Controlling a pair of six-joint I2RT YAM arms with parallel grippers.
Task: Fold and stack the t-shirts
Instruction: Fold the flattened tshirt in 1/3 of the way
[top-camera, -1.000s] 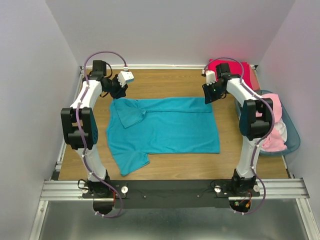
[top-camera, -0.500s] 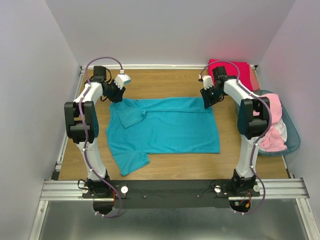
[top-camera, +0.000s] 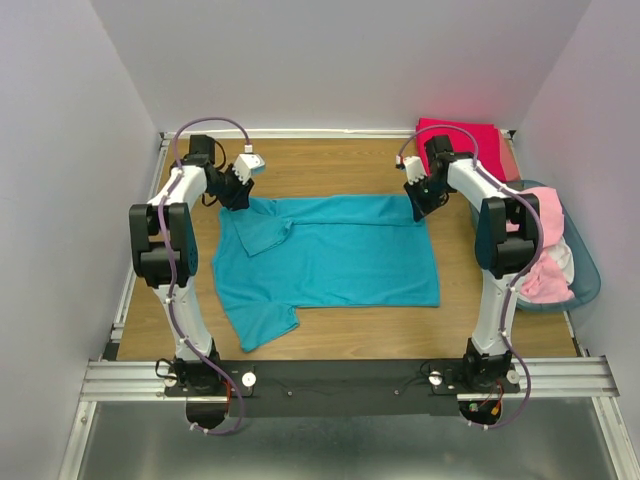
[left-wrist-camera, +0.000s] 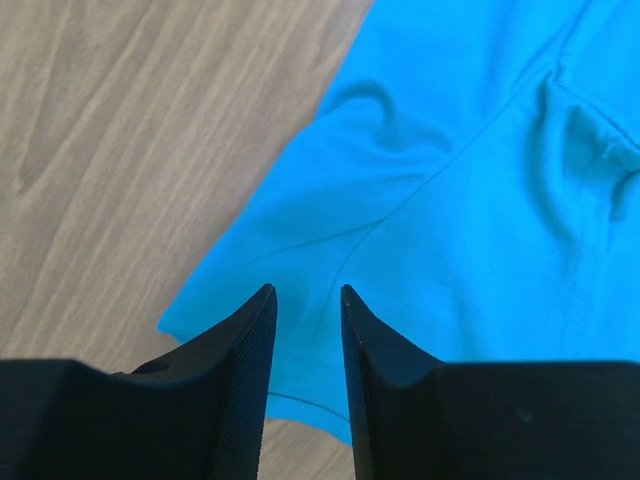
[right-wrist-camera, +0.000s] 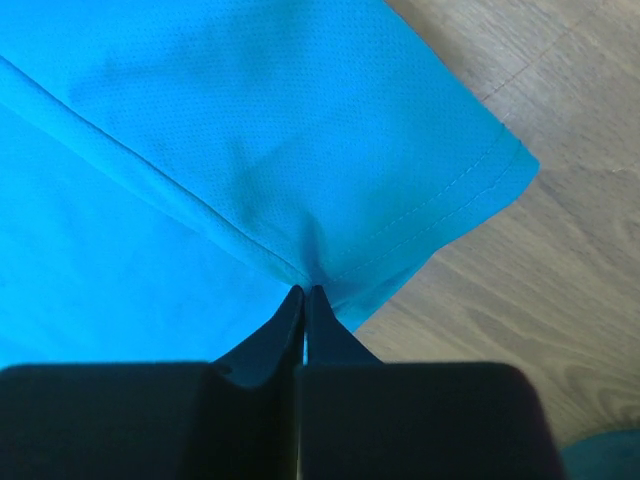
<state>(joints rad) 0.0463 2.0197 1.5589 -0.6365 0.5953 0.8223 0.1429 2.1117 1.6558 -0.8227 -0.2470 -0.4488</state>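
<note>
Pinching teal t-shirt (right-wrist-camera: 250, 150) hem corner, right gripper (right-wrist-camera: 304, 290) clenched; left gripper (left-wrist-camera: 306, 292) fingers parted over shirt edge.

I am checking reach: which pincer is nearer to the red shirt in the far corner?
Right. The right pincer pinches a corner of the teal shirt, near the red shirt; the left pincer is across the table.

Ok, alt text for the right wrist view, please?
The right tool, its two black fingers pressed together, pinches a fold of the teal short-sleeved cloth t-shirt near its stitched hem corner, and the cloth puckers at the tips. The pale wood-grain table shows bare to the right.
</note>
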